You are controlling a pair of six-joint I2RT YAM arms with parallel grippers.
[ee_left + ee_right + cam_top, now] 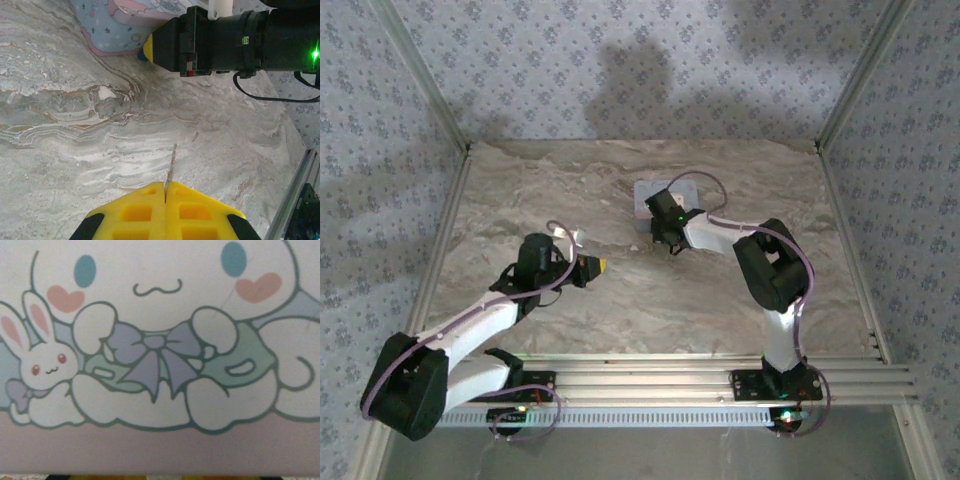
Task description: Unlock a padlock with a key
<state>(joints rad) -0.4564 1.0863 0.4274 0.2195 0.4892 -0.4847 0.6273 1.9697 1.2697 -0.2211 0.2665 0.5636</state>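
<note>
Locate the marble table (570, 190). The pale blue tin (650, 195) lies near its far centre, cartoon lid up. The right gripper (148, 47) sits at the tin's near edge, and its wrist camera looks straight down onto the lid. Its jaws stand slightly apart. The left gripper (165, 186) is over bare table to the left of the right gripper. Its yellow fingers are pressed together and pinch the key (172, 162), whose thin blade projects forward. The padlock (142, 55) appears as a small dark-blue patch at the right gripper's yellow fingertip, just beside the tin. You cannot tell whether it is held.
</note>
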